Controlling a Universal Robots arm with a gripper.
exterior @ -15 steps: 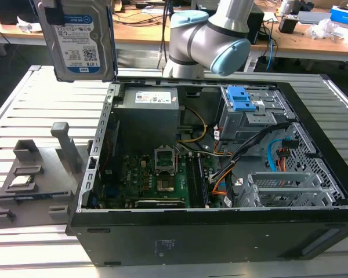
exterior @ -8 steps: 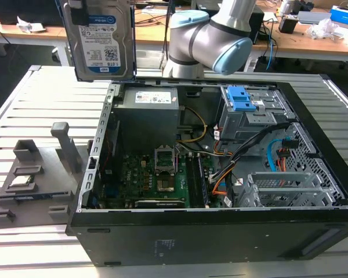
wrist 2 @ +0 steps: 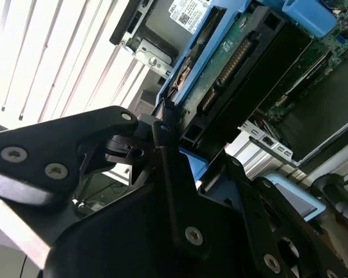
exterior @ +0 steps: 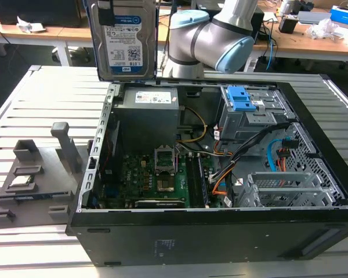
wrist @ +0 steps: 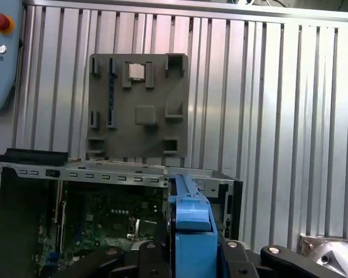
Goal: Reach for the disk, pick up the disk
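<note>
Exterior view: I see the disk [exterior: 126, 43] raised clear of the open computer case [exterior: 209, 231], in the upper part of the frame toward the exterior view's left, label facing the camera and long side upright. The arm [exterior: 220, 35] stands behind the case at upper centre. A blue drive bracket [exterior: 240, 98] sits inside the case at the upper right of its interior, and the power supply [exterior: 148, 110] lies directly below the lifted disk. A grey fixture plate [exterior: 29, 174] rests on the slatted table [exterior: 46, 98] at the frame's left, just beside the case. Second wrist view: the gripper [wrist 2: 191, 145] is closed on the disk, and one black finger [wrist 2: 168, 174] presses against the blue side rail next to the drive's green circuit board and connector. First wrist view: the disk's blue rail runs edge-on between the black fingers, with the case interior beneath it. The fixture plate lies beyond the case on the table and carries a small square processor chip [wrist: 136, 71]. A teach pendant [wrist: 3, 52] with a red button lies at the table's edge.
</note>
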